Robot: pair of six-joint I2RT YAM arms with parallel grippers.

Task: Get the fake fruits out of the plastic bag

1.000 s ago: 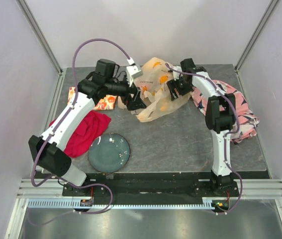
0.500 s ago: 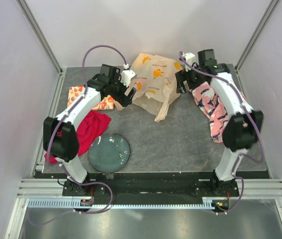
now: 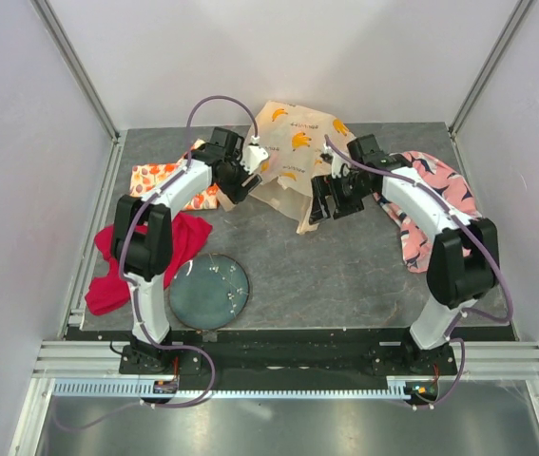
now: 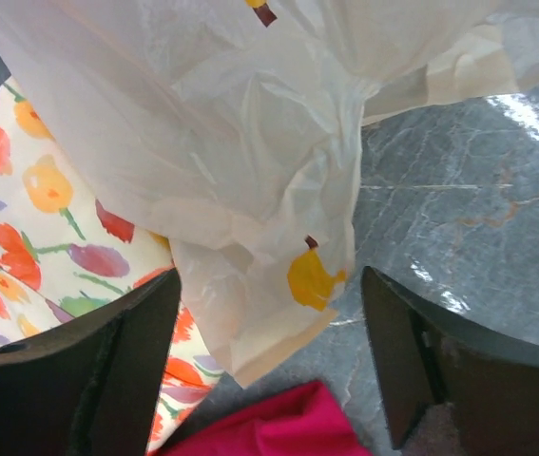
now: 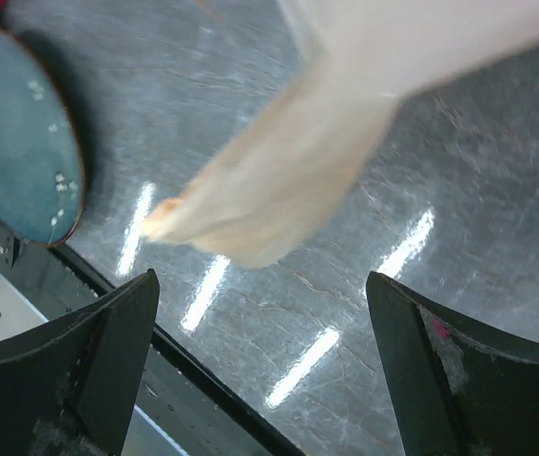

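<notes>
The cream plastic bag (image 3: 293, 152) printed with yellow bananas lies crumpled at the back middle of the table, with a thin tail (image 3: 309, 215) hanging toward the front. No fake fruits show in any view. My left gripper (image 3: 240, 180) is open at the bag's left edge. In the left wrist view (image 4: 269, 370) a corner of the bag (image 4: 250, 142) hangs between its fingers (image 4: 88, 380). My right gripper (image 3: 324, 199) is open beside the bag's tail. In the right wrist view (image 5: 264, 380) the tail (image 5: 288, 180) lies just ahead of the fingers, and nothing is between them.
A tulip-printed cloth (image 3: 160, 180) lies left of the bag and also shows in the left wrist view (image 4: 31, 218). A red cloth (image 3: 155, 252) and a dark plate (image 3: 209, 290) lie front left. A pink patterned cloth (image 3: 431, 204) lies at the right.
The bag has settled flatter toward the back. My right gripper has swung from the bag's right side forward and left to its tail. My left gripper has moved down at the bag's left edge.
</notes>
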